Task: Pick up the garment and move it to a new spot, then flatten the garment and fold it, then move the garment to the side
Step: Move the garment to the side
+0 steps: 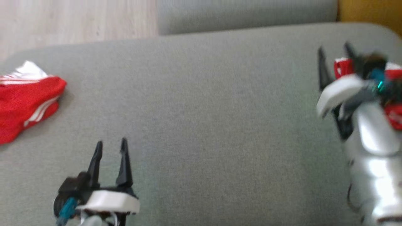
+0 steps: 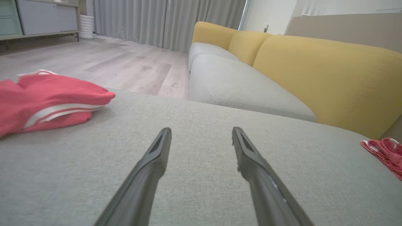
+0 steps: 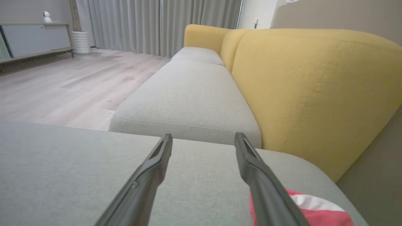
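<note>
Cushion (image 1: 201,110) below; left claw (image 1: 111,142), right claw (image 1: 333,47) spread, empty, fingers forward.

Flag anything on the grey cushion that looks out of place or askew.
The red garment near the grey cushion's left edge lies in a rumpled heap, not flat. A second red garment sits at the right edge by the right gripper's open fingers. Nothing looks spilled or damaged.

Head view steeply down on grey cushion (image 1: 201,110), both wrist views low across it
</note>
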